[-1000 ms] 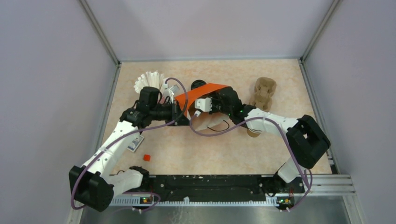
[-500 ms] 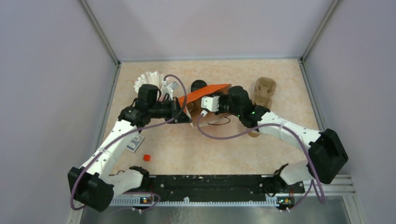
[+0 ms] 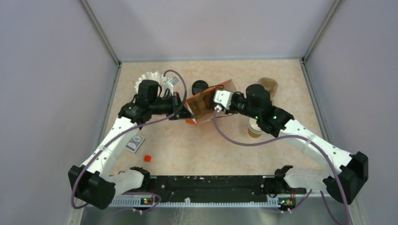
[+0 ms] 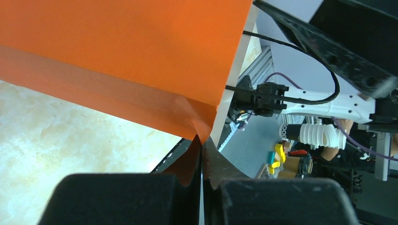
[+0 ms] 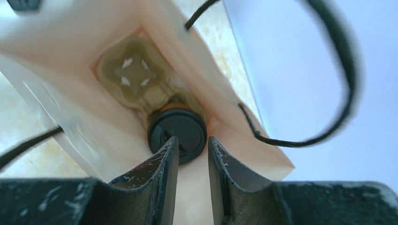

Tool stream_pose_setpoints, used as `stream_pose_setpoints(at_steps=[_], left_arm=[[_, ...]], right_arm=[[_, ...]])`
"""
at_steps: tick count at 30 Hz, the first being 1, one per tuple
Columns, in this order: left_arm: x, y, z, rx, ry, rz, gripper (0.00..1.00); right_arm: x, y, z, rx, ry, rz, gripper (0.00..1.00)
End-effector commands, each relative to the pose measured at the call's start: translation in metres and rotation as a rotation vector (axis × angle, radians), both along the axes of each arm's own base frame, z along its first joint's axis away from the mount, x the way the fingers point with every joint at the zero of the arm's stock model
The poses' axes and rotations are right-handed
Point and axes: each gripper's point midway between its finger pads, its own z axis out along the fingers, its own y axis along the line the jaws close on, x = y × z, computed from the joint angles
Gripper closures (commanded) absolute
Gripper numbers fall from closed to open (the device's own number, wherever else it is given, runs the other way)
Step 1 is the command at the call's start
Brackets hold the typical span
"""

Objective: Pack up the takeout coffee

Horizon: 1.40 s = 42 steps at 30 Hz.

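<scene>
The orange paper bag (image 3: 206, 104) stands upright, a little tilted, in the upper middle of the overhead view, on the beige marbled table (image 3: 225, 150), with its mouth open upward. The left gripper (image 3: 187, 114) is clenched on the left of the bag's rim, and its wrist view shows the black fingers (image 4: 141, 197) pinched tight on a fold of orange paper. The right gripper (image 3: 212, 107) is at the bag's mouth, looking straight in. Down at the bottom of the bag sits the small takeout coffee with its round black plastic lid (image 5: 177, 133), right beside a moulded pulp cup carrier (image 5: 133, 75) that lies deeper in. The right fingers (image 5: 166, 159) stand a little apart and released, nothing between them, their tips just short of the lid. Whether they brush it cannot be told. Outside the bag, a stack of lidless brown paper cups (image 3: 256, 127) stands at centre right, under the right arm. A fan of white pleated paper (image 3: 149, 78) sits at upper left.
</scene>
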Motion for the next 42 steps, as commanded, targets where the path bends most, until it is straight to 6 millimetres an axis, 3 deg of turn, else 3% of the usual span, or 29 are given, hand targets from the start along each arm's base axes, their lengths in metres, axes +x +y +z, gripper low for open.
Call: stream_pose_setpoints(at_steps=[1, 5, 15, 22, 27, 33, 36, 42], left_arm=[[0.006, -0.006, 0.026, -0.046, 0.015, 0.020, 1.00], [0.011, -0.007, 0.031, -0.046, 0.058, 0.056, 1.00], [0.026, -0.009, 0.036, -0.044, 0.137, 0.132, 1.00], [0.041, 0.000, 0.023, -0.011, 0.194, 0.206, 0.98], [0.053, 0.009, 0.014, 0.031, 0.194, 0.236, 0.96], [0.069, 0.008, 0.018, -0.006, 0.201, 0.250, 1.00], [0.074, 0.007, 0.023, -0.012, 0.200, 0.248, 1.00], [0.078, 0.004, 0.025, -0.017, 0.208, 0.240, 1.00]], right_arm=[[-0.018, 0.007, 0.069, 0.265, 0.086, -0.011, 0.70], [-0.016, -0.003, 0.101, 0.449, 0.178, -0.139, 0.68], [0.021, -0.025, 0.110, 0.623, 0.319, -0.491, 0.67], [0.032, -0.034, 0.101, 0.633, 0.379, -0.625, 0.66], [0.033, -0.040, 0.105, 0.654, 0.368, -0.639, 0.65], [0.039, -0.052, 0.100, 0.630, 0.362, -0.699, 0.65], [0.039, -0.058, 0.099, 0.590, 0.349, -0.696, 0.58], [0.030, -0.074, 0.075, 0.555, 0.405, -0.724, 0.48]])
